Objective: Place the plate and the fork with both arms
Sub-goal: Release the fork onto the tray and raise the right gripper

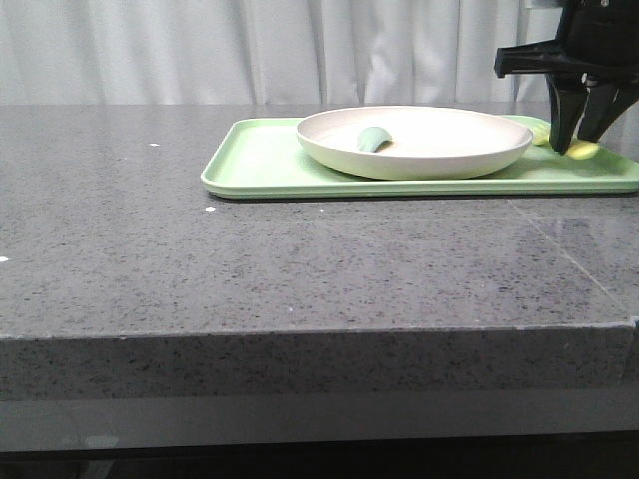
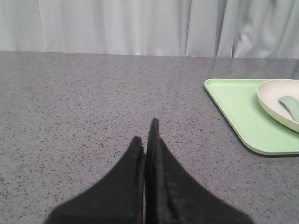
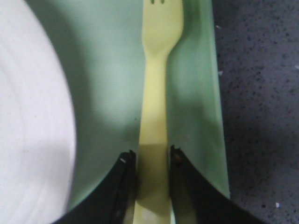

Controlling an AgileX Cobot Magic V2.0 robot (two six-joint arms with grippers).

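Observation:
The cream plate [image 1: 414, 150] sits on the light-green tray [image 1: 260, 160] and also shows in the left wrist view [image 2: 275, 100] and the right wrist view [image 3: 28, 116]. The pale-yellow fork [image 1: 582, 151] lies along the tray's right edge beside the plate. My right gripper [image 1: 579, 146] has come down over its handle. In the right wrist view the fork [image 3: 156, 93] runs between the two fingers of that gripper [image 3: 153, 156], which press against the handle's sides. My left gripper [image 2: 145, 130] hovers over bare countertop left of the tray, jaws together and holding nothing; the front view does not show it.
A muted green-grey utensil [image 1: 374, 139] rests inside the plate, and the left wrist view shows it too [image 2: 292, 105]. The tray [image 2: 233, 107] stands toward the back right of the grey speckled counter. White curtains hang behind. The counter's front edge is near the camera.

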